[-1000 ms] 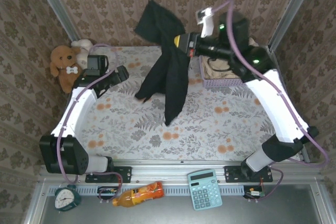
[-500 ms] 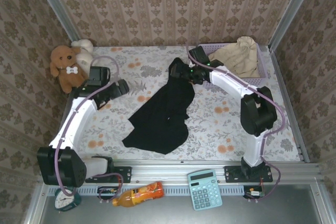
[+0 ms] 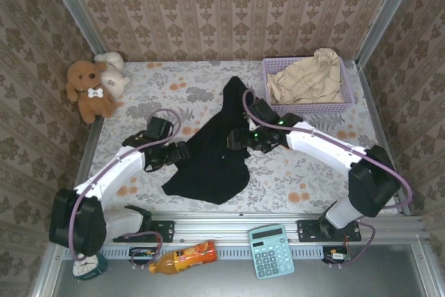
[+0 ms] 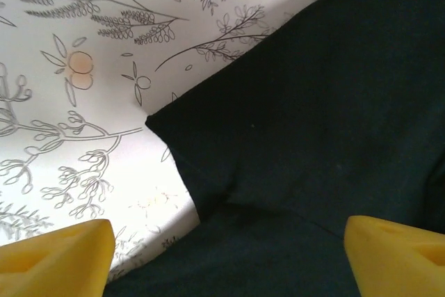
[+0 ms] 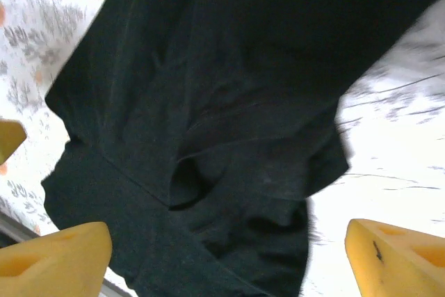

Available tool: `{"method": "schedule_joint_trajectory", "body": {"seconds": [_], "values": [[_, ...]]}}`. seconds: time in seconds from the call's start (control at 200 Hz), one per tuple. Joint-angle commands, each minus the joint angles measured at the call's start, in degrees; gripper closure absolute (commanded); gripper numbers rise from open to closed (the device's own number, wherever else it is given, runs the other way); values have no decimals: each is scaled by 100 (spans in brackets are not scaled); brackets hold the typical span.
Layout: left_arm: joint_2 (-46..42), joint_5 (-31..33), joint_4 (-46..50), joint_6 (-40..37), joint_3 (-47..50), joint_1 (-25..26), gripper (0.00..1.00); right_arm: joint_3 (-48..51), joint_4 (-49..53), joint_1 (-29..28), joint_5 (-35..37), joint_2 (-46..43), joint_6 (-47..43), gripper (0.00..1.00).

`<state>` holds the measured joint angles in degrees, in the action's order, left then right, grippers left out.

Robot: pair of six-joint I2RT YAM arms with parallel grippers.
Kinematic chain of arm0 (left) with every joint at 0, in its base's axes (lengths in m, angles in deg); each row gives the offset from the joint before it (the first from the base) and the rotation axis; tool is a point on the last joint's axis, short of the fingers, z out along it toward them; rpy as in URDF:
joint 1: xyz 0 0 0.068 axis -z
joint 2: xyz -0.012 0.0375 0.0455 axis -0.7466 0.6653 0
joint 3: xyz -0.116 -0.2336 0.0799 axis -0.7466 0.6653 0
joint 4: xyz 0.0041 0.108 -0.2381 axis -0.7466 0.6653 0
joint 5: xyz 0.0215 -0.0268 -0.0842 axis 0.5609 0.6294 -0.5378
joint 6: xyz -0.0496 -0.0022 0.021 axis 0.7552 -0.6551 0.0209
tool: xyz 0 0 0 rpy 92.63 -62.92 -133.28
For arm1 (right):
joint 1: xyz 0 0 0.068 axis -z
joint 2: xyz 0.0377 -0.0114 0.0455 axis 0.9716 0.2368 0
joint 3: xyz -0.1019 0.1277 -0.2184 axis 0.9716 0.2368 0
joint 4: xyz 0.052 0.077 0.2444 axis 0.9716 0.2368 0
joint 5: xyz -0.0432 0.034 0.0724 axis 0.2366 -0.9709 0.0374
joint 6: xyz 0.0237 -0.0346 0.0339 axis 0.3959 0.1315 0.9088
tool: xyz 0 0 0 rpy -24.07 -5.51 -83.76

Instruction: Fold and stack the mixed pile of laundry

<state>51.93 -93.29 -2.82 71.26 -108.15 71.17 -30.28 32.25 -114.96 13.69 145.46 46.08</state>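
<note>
black piece: large plain black cloth garment (image 3: pixel 215 154) lies crumpled on the floral-print table (image 3: pixel 313 165), left of the lavender plastic mesh basket (image 3: pixel 306 110) and nearer the arm bases. One narrow end points up toward the basket's left corner. Not flat, and the wrist views show overlapping layers.
beige piece: smaller pale beige cloth garment (image 3: pixel 309 81) sits bunched inside the basket, untouched.
left gripper (image 4: pixel 226 262): released, yellow fingers spread wide. It hovers over the black piece's edge on the side far from the basket, with a corner of cloth on the table just ahead of it.
right gripper (image 5: pixel 229 262): released too, jaws wide with nothing pinched. It is over the black piece on the basket side. This view is blurred, so I can't tell whether the tips touch the cloth.
stage: my read is spreading the black piece flat; no fold made, nothing stacked.
risk 1: closing on a bunched spot grabs two layers, so the piece lifts as a wad and won't open out.
risk 2: uneven grips, one on a corner and one mid-panel, make the pull skew and twist the cloth.
risk 3: the right arm swings near the basket's front wall, so a drag could nudge the basket or snag the mesh.
</note>
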Motion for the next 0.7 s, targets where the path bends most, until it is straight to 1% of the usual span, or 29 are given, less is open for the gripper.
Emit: {"method": "schedule_joint_trajectory", "body": {"seconds": [0.0,0.02,0.11,0.135,0.16,0.22,0.25,0.29,0.345,0.39,0.41,0.435,0.52,0.585,0.645,0.695], "values": [[382,230,-465,348,54,42,17,-321,-301,-282,-173,618,211,15],[453,276,-505,340,49,48,18,-417,-312,-323,-194,739,196,16],[743,436,-722,320,30,59,30,-876,-217,-436,-120,1370,172,22],[823,481,-780,335,24,57,31,-1011,-178,-435,-100,1558,184,27],[902,512,-849,359,25,67,32,-1075,-141,-434,-47,1670,216,29],[1095,562,-1010,376,17,68,39,-1254,-31,-422,111,1969,331,39],[1200,587,-1067,399,4,77,43,-1316,-29,-404,168,2059,385,49],[1332,609,-1144,411,-12,84,51,-1336,-29,-395,252,2082,462,62],[1508,586,-1240,431,-57,83,68,-1301,46,-388,404,1932,523,82],[1647,567,-1274,415,-116,94,81,-1256,150,-373,556,1722,548,94],[1707,561,-1268,402,-155,94,89,-1226,181,-359,614,1618,551,100],[1762,592,-1246,384,-200,95,100,-1194,238,-334,698,1471,551,100],[1817,873,-1101,311,-388,79,100,-975,467,-142,988,888,500,100],[1762,1051,-1043,189,-534,5,100,-647,644,175,1228,409,489,100],[1735,1181,-942,77,-712,-94,100,-198,471,513,1128,2,485,100],[1728,1247,-790,-48,-919,-224,100,66,337,682,1053,-201,443,100]]}}
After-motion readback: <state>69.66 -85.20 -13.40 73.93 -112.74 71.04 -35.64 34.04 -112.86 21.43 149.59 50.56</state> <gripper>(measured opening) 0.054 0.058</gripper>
